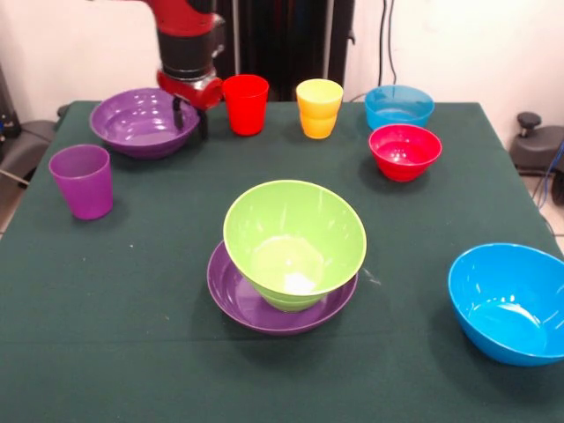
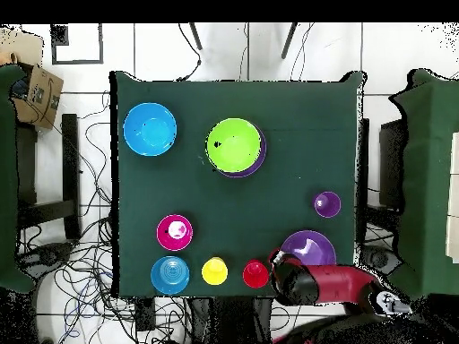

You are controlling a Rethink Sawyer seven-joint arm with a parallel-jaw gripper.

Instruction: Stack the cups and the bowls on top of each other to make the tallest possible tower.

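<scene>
I see the arm (image 1: 187, 35) down at the far-left corner of the green tabletop (image 1: 132, 335). Pincer (image 1: 189, 110) sits at the rim of a large purple bowl (image 1: 141, 122), on the side facing the red cup (image 1: 245, 104). One dark finger hangs over the bowl's edge, another just outside it; they stand apart, so pincer open.

Tower so far: lime green bowl (image 1: 295, 242) sitting tilted in a second purple bowl (image 1: 242, 304), mid-tabletop, nearer my cam. Only two pieces high. Green bowl leans toward the cam, its lower wall resting inside the purple one.

Other items, front view:
- red cup upright, just beside the pincer, to its right. Closest obstacle.
- yellow-orange cup (image 1: 319, 107) upright, next along the back row, apart from the red one.
- light blue bowl (image 1: 398, 106) at back right, w/ small red bowl (image 1: 404, 152) just in front of it, close or touching, can't tell.
- purple cup (image 1: 82, 181) upright, alone at left edge, in front of the far purple bowl.
- large blue bowl (image 1: 509, 304) near right corner, partly cut by frame edge, well apart from the tower.

Overhead view agrees: arm (image 2: 327, 285) overlaps the purple bowl (image 2: 309, 246), red cup (image 2: 255, 273) right next to it. Open cloth between the arm's corner and the tower; nothing stands in that stretch.
</scene>
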